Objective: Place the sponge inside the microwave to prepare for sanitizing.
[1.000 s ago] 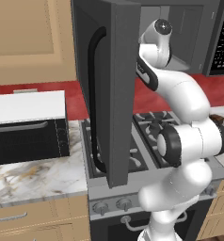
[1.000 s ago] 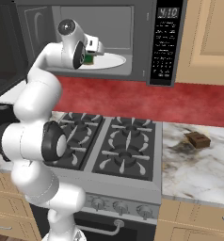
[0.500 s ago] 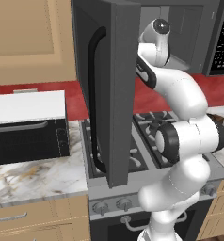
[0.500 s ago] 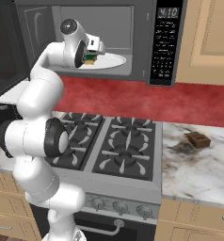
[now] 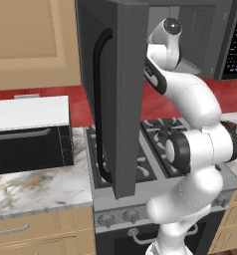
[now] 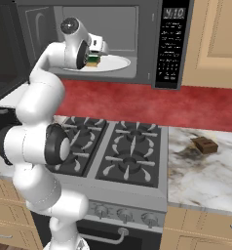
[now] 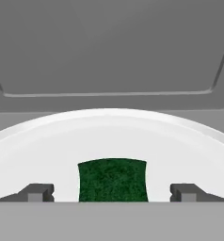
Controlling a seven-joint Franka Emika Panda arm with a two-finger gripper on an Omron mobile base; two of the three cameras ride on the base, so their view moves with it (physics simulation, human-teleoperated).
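Sponge (image 7: 112, 180) lies green side up on the white plate (image 7: 109, 136) inside the microwave (image 6: 137, 29), near the plate's front edge. In the left base view the microwave door (image 5: 123, 94) hangs wide open toward the camera, its black handle (image 5: 99, 104) facing left, and its edge stands over the front of the stove (image 5: 155, 144). The arm (image 5: 190, 99) rises right of the door and bends into the cavity, close beside the door's inner face; a white-topped black oven (image 5: 31, 132) sits on the counter (image 5: 36, 189) to the left, well apart. In the right base view the gripper (image 6: 95, 52) is inside the cavity at the left part of the plate, with the sponge seen as a small green and yellow block just below it; the right half of the plate and the cavity above it are open room. The button panel (image 6: 170, 44) forms the right edge of the opening. A small brown object (image 6: 204, 144) lies on the counter right of the stove. In the hand view the two fingertips (image 7: 36, 192) stand wide apart, one on each side of the sponge with bare plate between each tip and it, so the sponge is released. The plate's far rim curves clear of the grey back wall (image 7: 109, 47).
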